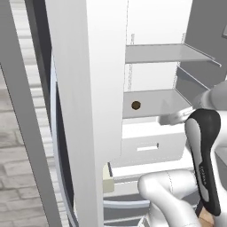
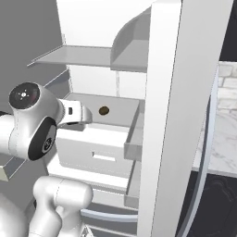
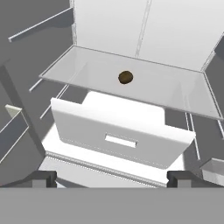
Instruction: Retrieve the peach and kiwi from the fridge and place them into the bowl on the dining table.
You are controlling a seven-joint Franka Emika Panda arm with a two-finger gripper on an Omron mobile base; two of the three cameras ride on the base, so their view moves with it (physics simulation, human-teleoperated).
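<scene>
Jaws wide; kiwi (image 3: 125, 77) small, brown.

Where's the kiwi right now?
The kiwi sits alone on the fridge's lower glass shelf, just above the white drawer; in the hand view it lies ahead of the open gripper.

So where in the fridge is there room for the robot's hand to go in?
Lots of bare shelf lies on both sides of the kiwi, which sits alone on it. The upper shelf looks bare too. Below, the white drawer fills the space.
</scene>
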